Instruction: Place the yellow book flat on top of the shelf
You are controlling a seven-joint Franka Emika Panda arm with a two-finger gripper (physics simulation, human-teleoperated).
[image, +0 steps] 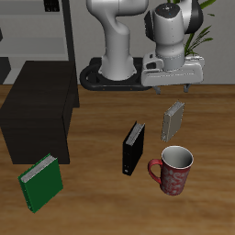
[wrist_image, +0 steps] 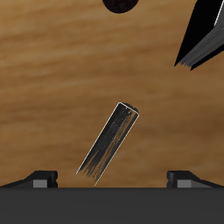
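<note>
The yellow book point(image: 173, 119) stands upright on the wooden table, thin, with a dull greyish-tan cover. In the wrist view it point(wrist_image: 110, 140) shows edge-on from above, at a slant between the fingers. My gripper point(image: 174, 89) hangs a little above the book, open and empty; in the wrist view the gripper point(wrist_image: 114, 178) has its fingertips point(wrist_image: 39, 178) spread wide. The shelf point(image: 37, 108) is a low black box with a flat bare top, well away from the book across the table.
A black book point(image: 134, 149) stands upright nearer the front edge; it also shows in the wrist view point(wrist_image: 201, 39). A red patterned mug point(image: 173, 170) sits in front of the yellow book. A green book point(image: 41, 182) stands by the shelf's front. A pale grey rack point(image: 46, 27) stands behind the shelf.
</note>
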